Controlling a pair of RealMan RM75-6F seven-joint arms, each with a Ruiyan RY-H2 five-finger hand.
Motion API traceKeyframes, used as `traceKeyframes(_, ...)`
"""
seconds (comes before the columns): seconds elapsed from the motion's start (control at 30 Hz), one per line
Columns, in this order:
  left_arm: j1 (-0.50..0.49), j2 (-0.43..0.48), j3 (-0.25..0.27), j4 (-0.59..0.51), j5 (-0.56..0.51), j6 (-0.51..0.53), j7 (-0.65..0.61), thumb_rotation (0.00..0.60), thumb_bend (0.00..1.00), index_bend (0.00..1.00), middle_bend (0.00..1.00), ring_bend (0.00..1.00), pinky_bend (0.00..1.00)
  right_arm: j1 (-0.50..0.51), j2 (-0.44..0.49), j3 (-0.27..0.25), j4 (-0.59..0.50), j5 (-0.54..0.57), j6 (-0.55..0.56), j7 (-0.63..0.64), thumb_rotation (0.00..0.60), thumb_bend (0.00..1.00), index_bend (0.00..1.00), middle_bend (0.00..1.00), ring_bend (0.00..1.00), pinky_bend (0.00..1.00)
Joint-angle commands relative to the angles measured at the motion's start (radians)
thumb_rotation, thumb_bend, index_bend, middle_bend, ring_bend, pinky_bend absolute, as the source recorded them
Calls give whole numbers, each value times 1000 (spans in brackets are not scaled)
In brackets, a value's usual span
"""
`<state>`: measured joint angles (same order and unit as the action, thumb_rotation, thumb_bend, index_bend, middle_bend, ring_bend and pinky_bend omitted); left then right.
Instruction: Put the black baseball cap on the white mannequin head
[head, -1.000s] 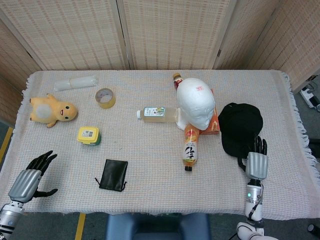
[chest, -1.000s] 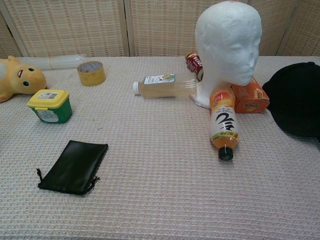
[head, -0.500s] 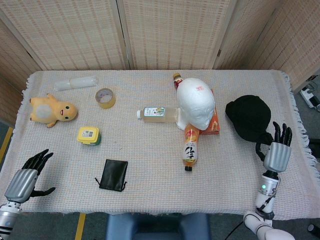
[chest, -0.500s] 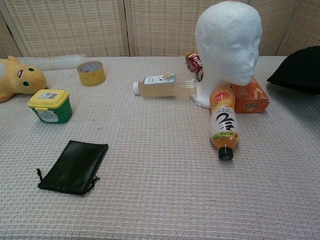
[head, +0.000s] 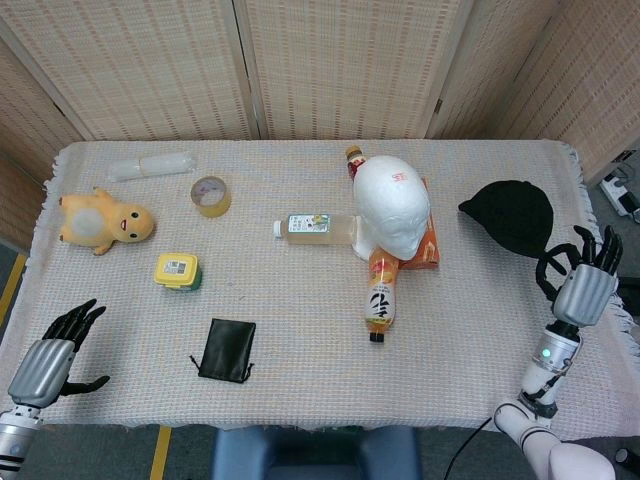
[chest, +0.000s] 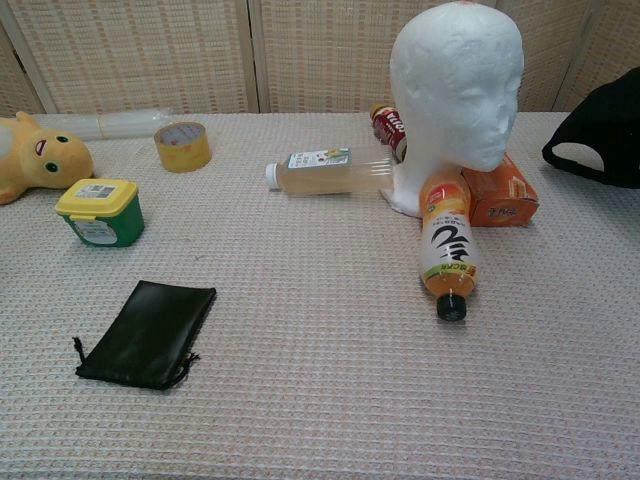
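The white mannequin head (head: 392, 205) stands upright right of the table's middle, and faces right in the chest view (chest: 458, 85). The black baseball cap (head: 510, 212) is held above the table to the head's right. In the chest view the cap (chest: 605, 125) shows at the right edge, tilted, with its back strap opening toward me. My right hand (head: 583, 290) is just below and right of the cap, over the table's right edge. It holds the cap by the back strap while its other fingers spread upward. My left hand (head: 45, 362) hovers open at the near left corner.
An orange drink bottle (head: 381, 290) and an orange box (head: 428, 240) lie against the head's base, with a clear bottle (head: 312, 226) to its left. A black pouch (head: 227, 349), green tub (head: 178, 270), tape roll (head: 210, 195) and yellow plush (head: 100, 220) occupy the left half.
My right hand has moved right and farther back with the cap, lifting it off the table. The left hand has barely moved.
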<state>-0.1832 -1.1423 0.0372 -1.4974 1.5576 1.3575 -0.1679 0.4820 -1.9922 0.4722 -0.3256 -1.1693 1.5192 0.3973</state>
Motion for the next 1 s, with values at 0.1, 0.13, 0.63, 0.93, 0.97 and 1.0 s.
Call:
traceKeyframes(0.1,-2,-3,-1,4,-4,-7,5,600,157,37,0,0,135,66,41,82,-57,62,-13,5,600,327,916,236,0,0)
traceKeyframes(0.13,-2,-4,-2,5,-6,-9,6,600,157,37,0,0,135,79,51,97,-69,72,-16,0,600,325,917,236,0,0)
traceKeyframes(0.63,-5,-25,-13,17,-30,-23,41,600,157,37,0,0,134,258,140,186,-254,91,33,-137,600,292,917,236,0,0)
traceKeyframes(0.93,-7,-35,-25,24,-51,-30,48,600,157,37,0,0,134,382,147,178,-406,32,99,-284,600,278,917,235,0,0)
traceKeyframes(0.97,-8,-35,-26,25,-53,-31,48,600,157,37,0,0,134,393,146,174,-423,24,105,-300,600,277,917,235,0,0)
traceKeyframes(1.0,-8,-35,-26,25,-54,-32,47,600,157,37,0,0,134,403,145,171,-440,17,111,-317,600,276,917,235,0,0)
